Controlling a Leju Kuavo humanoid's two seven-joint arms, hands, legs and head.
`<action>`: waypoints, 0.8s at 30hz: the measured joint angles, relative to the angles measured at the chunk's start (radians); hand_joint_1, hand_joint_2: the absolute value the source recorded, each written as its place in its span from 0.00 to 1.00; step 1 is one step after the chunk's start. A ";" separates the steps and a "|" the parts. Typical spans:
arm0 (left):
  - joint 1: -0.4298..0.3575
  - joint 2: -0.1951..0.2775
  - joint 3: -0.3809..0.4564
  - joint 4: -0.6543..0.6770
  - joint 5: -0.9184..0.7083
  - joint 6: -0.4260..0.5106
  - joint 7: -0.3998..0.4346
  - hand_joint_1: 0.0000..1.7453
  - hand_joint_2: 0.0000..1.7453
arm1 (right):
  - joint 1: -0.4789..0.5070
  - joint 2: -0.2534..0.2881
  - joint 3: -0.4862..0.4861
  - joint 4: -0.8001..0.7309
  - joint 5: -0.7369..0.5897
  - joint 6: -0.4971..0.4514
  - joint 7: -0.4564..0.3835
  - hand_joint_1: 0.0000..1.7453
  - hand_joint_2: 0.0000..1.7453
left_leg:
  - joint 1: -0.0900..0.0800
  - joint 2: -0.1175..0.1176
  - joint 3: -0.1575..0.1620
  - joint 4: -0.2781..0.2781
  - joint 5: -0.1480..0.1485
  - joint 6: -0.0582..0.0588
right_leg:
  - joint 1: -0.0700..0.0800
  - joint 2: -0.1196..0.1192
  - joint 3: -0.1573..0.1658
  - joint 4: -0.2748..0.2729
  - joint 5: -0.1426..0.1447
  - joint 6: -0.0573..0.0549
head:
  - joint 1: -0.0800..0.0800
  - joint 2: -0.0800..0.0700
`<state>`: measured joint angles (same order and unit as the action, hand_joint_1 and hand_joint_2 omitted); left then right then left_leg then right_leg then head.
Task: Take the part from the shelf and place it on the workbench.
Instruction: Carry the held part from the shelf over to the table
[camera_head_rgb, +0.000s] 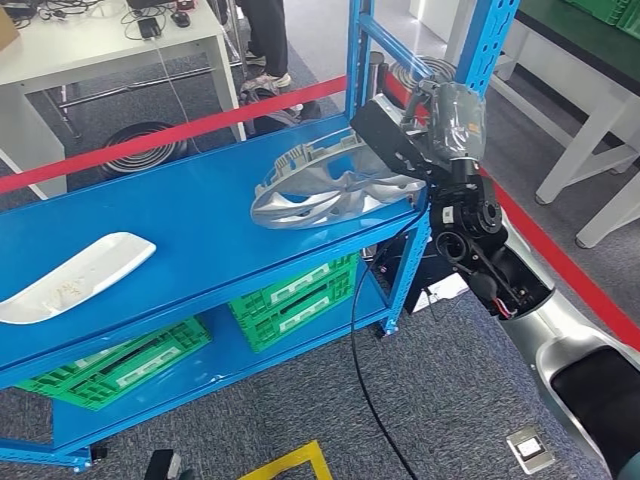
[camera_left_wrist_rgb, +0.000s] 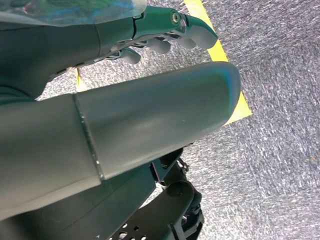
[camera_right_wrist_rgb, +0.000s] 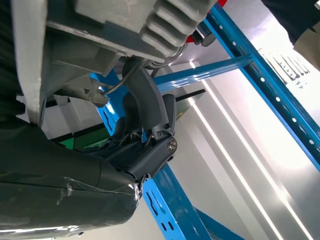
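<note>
A white part (camera_head_rgb: 72, 275) lies at the left of the frame on the blue shelf (camera_head_rgb: 189, 215). In the middle, the silver part (camera_head_rgb: 332, 185) sits at the shelf's right end, and the right hand (camera_head_rgb: 392, 140) has its fingers wrapped on its edge. The left hand (camera_left_wrist_rgb: 166, 35) hangs over grey carpet (camera_left_wrist_rgb: 279, 125), fingers loosely bent, holding nothing.

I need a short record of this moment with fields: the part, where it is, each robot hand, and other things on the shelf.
part: silver part, tilted, at the right end of the blue shelf
right robot hand: grips the part's edge
left robot hand: hangs over the carpet, holds nothing, fingers apart
also on shelf: white part at the left end
lower level: green crates
</note>
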<state>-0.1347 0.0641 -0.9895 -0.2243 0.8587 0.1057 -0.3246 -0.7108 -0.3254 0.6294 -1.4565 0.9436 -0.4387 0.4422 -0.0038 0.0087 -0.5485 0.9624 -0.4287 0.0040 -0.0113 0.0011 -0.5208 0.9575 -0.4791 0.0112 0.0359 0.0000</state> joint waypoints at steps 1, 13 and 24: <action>0.000 0.000 0.000 0.000 0.000 0.000 0.000 0.00 0.00 | 0.000 0.000 0.000 0.000 0.000 0.000 0.000 1.00 1.00 | 0.000 0.000 0.000 0.000 0.000 0.000 | 0.000 0.000 0.000 0.000 0.000 0.000 | 0.000 0.000; 0.000 0.000 0.000 0.000 0.000 0.000 0.000 0.00 0.00 | 0.001 0.000 0.000 -0.003 0.000 0.000 0.000 1.00 1.00 | 0.000 0.000 0.000 0.000 0.000 0.000 | 0.000 0.000 0.000 0.000 0.000 0.000 | 0.000 0.000; -0.007 -0.003 -0.001 0.000 -0.038 0.010 -0.007 0.00 1.00 | -0.072 0.001 0.013 0.003 -0.182 0.160 -0.019 1.00 1.00 | -0.001 0.001 -0.003 0.000 0.001 0.001 | 0.000 0.001 -0.002 0.001 0.002 0.000 | 0.000 0.000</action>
<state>-0.1414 0.0615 -0.9904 -0.2243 0.8209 0.1158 -0.3317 -0.7832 -0.3243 0.6420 -1.4530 0.7620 -0.2786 0.4232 -0.0046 0.0093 -0.5514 0.9621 -0.4278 0.0047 -0.0113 0.0023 -0.5225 0.9580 -0.4775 0.0116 0.0355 -0.0002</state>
